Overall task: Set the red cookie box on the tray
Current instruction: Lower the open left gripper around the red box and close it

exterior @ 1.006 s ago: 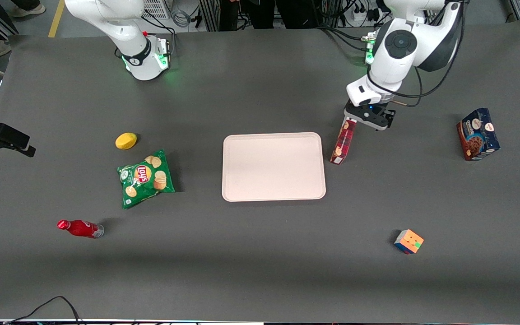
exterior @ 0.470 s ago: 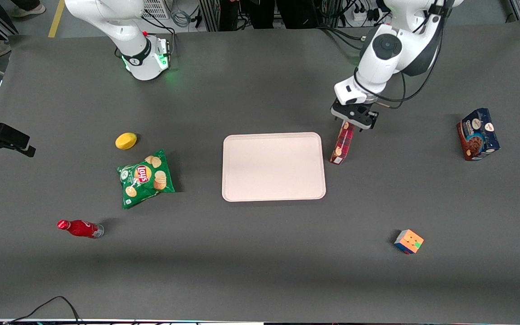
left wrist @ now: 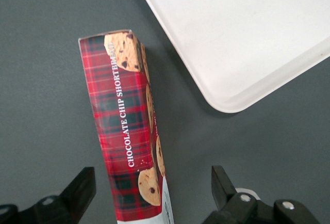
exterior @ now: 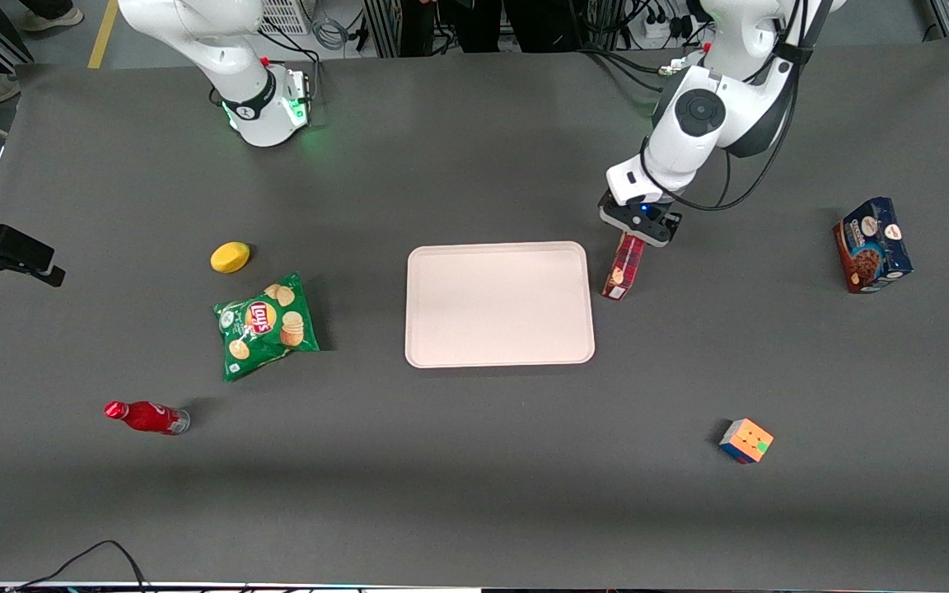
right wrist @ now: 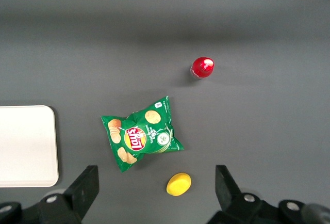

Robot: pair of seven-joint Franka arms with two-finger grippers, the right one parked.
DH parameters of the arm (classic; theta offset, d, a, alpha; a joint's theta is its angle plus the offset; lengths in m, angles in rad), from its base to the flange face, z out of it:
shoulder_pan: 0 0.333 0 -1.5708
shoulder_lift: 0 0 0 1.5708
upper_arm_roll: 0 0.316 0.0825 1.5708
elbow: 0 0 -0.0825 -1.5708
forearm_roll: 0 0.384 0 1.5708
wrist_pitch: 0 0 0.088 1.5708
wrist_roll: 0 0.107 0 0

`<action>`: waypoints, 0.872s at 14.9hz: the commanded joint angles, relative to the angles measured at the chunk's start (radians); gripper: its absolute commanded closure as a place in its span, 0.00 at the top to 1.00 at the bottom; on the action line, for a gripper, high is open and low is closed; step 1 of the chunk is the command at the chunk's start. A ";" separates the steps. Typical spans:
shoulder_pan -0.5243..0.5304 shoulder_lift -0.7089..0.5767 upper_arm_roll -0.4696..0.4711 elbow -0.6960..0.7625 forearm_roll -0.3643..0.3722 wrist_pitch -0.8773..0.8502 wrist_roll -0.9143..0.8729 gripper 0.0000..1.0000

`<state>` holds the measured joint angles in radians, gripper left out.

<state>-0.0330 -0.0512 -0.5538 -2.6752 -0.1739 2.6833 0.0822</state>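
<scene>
Front view: long red tartan cookie box (exterior: 624,268) on dark table (exterior: 474,461) just beside pale pinkish-cream plastic tray (exterior: 498,303), black two-finger gripper (exterior: 640,224) over its farther end; multicoloured puzzle cube (exterior: 745,440) well apart. Left wrist view: gripper (left wrist: 152,193) fingers (left wrist: 82,188) spread apart, straddling cookie box (left wrist: 126,126) without touching; tray (left wrist: 247,33) corner near.

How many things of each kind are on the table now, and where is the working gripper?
Cookie boxes: 2, red cookie box, blue and brown cookie box
Tray: 1
Chip bag: 1
Lemon: 1
Red bottle: 1
Puzzle cube: 1
Total: 7
The gripper is open, astride the red cookie box.
</scene>
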 commanded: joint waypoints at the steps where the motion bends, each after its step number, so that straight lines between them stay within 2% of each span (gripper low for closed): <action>1: 0.004 0.011 0.003 -0.014 -0.009 0.012 0.010 1.00; 11: 0.028 0.091 0.014 -0.008 -0.007 0.013 -0.005 1.00; 12: 0.025 0.102 0.014 -0.005 -0.007 0.021 -0.024 0.99; 13: 0.024 0.108 0.014 -0.006 -0.006 0.044 -0.027 0.93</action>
<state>-0.0121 0.0280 -0.5371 -2.6860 -0.1739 2.6851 0.0778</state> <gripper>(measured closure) 0.004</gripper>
